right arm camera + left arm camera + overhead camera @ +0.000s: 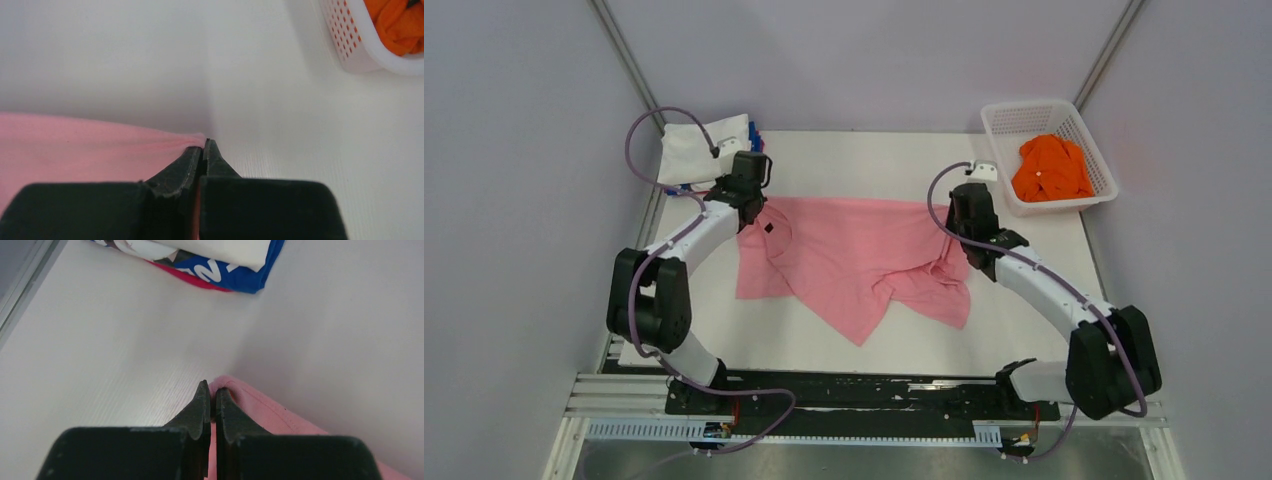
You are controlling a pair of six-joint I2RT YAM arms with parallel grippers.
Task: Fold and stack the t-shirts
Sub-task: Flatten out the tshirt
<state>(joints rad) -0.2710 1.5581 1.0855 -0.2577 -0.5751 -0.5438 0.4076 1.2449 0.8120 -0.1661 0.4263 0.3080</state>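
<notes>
You're pinching the pink t-shirt (pixel 844 255) at both far corners: the left gripper (pixel 210 390) and right gripper (pixel 204 146) are each clamping its hem. It's held up off the table just left of the basket (pixel 1024 118). Those bites are looking thin, so tugging outward too hard is risking a corner slipping free.

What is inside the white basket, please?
A crumpled orange t-shirt lies in the basket. Whatever may lie beneath the shirt is covered and cannot be seen.
</notes>
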